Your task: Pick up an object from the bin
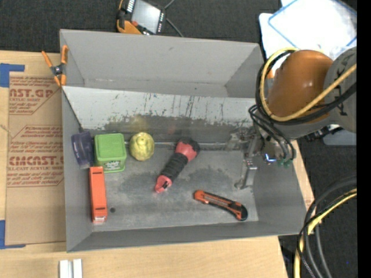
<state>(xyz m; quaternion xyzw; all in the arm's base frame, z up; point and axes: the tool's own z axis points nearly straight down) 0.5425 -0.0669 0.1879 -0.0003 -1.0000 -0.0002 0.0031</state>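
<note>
Nearest the front wall of the bin [174, 231], an orange and black utility knife [221, 205] lies flat on the floor towards the right; far to its left an orange rectangular bar [97, 194] lies along the left wall, well apart from the knife. Further in, near the middle, a black tool with red ends [175, 165] rests slanted, touching nothing else. To its right, close to the right wall, the gripper [246, 177] hangs over bare floor just behind the utility knife, the thing nearest to it, with nothing visibly in its grasp; whether the claw is apart or together cannot be told. Along the back, from left to right, sit a purple object [82, 148], a green box [110, 152] just beside it, and a yellow-green ball [141, 146].
</note>
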